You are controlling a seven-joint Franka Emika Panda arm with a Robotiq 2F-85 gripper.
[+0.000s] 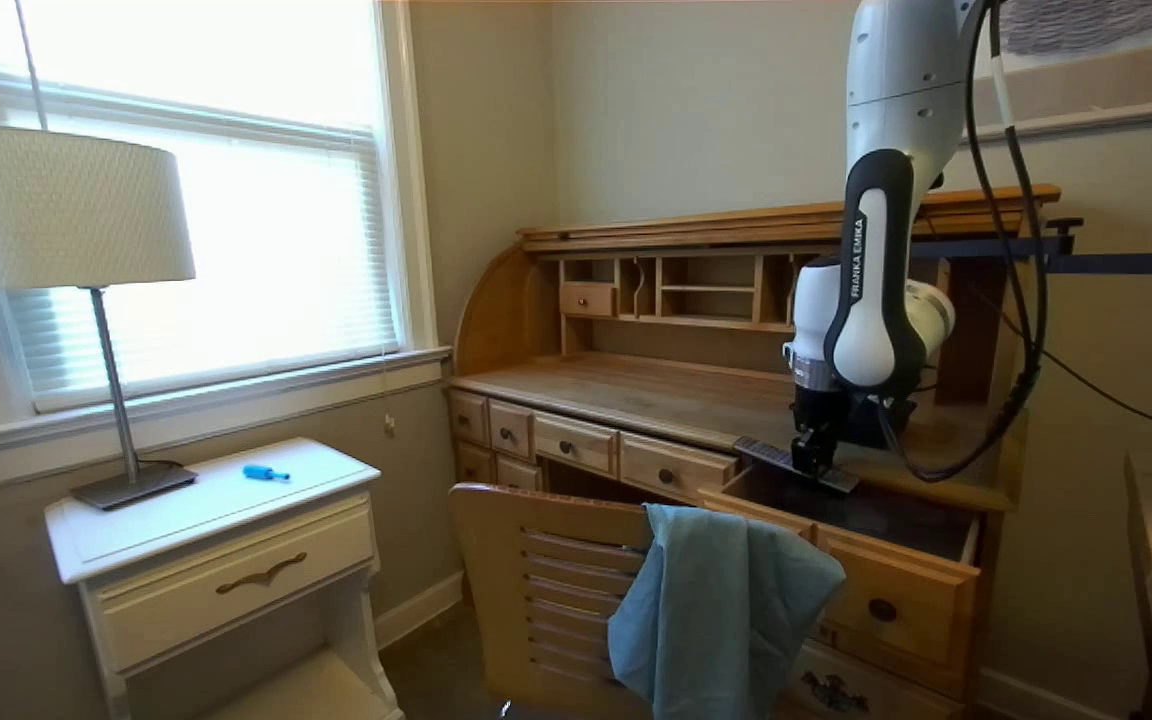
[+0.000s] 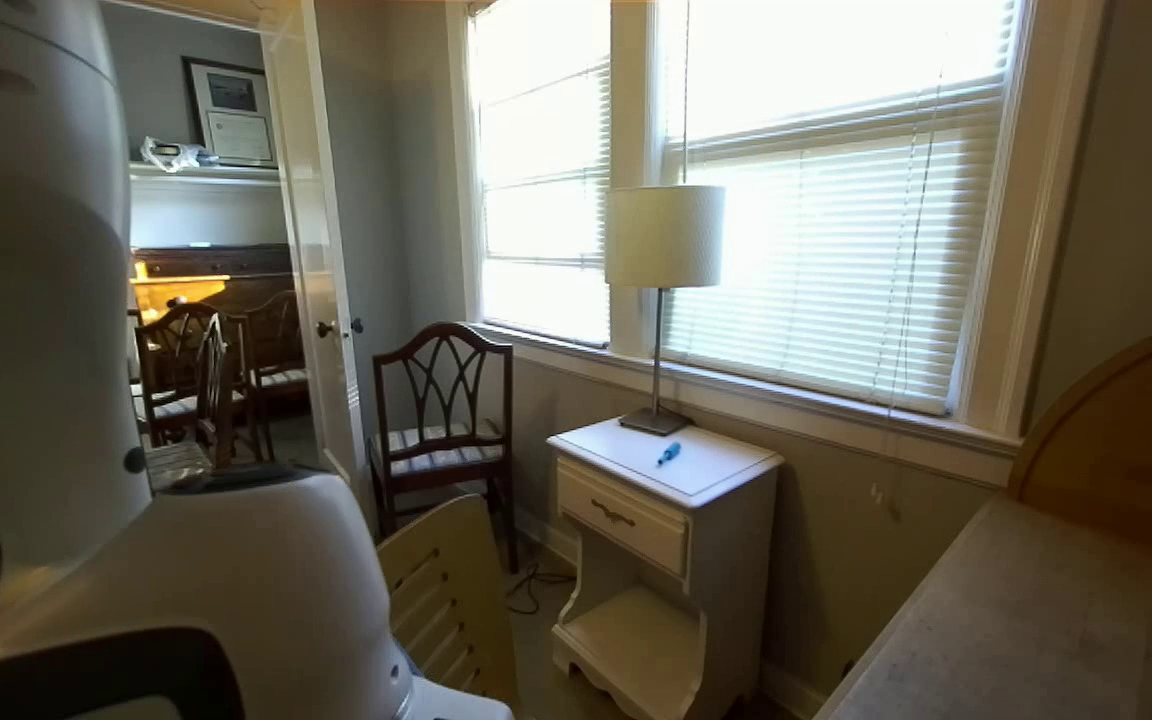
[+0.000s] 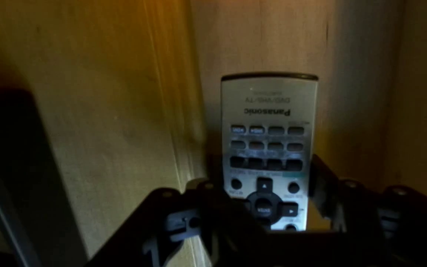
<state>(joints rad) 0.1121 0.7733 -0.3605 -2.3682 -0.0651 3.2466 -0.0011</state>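
Partly closed, the claw (image 3: pixel 267 185) pinches the remote (image 3: pixel 269 148) right of centre; squeeze evenly, its ends clear of the drawer (image 1: pixel 921 580), lower right.

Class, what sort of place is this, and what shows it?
Probably a home study: a wooden roll-top desk, a slatted chair in front of it, and a table lamp by the window.

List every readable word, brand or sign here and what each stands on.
"FRANKA EMIKA": Franka Panda arm
"Panasonic": remote control, upside down in the wrist view
"DVD/VHS/TV": same remote control, faint
"ENTER": its round center button
Arrow signs: two direction buttons beside it
Its other print: mostly too small or blurred
Framed sheet: too small to read
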